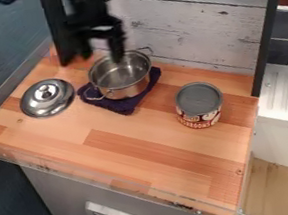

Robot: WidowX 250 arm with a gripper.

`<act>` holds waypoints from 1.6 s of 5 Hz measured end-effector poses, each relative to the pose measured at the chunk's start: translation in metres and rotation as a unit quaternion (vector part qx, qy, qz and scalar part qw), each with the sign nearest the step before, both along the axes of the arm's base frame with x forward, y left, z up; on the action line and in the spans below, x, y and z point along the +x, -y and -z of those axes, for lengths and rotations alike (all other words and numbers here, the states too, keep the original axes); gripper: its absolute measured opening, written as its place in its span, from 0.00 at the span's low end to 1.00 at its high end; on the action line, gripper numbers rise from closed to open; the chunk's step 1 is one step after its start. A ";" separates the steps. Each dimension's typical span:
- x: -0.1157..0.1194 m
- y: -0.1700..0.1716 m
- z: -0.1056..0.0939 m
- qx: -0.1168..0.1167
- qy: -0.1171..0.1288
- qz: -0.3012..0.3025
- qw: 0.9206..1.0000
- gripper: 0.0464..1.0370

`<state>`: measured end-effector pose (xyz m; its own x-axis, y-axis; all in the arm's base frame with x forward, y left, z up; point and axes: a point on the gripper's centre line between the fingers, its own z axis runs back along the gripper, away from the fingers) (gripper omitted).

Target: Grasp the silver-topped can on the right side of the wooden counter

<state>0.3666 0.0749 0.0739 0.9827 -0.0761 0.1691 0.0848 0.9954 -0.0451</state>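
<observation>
Somewhat blurred — the pincer [102, 52], spread open — over the partly hidden pot [133, 89].

Fixed camera, mounted above the pot [128, 89], on the side opposite the plank wall [196, 24]. Faces down at a steep slant, past the pot toward that wall. Medium range: the frame takes in nearly the whole surface [119, 151] around the pot, plus the cabinet front [63, 189] nearer the lens than the pot. Slightly skewed: the near edge, in front of the pot, runs diagonally.
</observation>
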 end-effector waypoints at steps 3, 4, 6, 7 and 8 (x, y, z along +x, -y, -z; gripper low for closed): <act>0.012 0.125 0.009 -0.003 0.033 0.066 0.997 0.96; 0.018 0.141 0.028 0.007 0.028 0.055 0.998 0.96; 0.031 0.140 0.058 0.041 0.013 0.051 0.998 0.96; 0.032 0.137 0.068 0.052 0.005 0.052 0.997 0.96; 0.024 0.134 0.073 0.062 -0.012 0.055 0.996 0.96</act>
<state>0.3902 -0.0587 0.0012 0.9708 -0.2033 0.1272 0.1950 0.9780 0.0744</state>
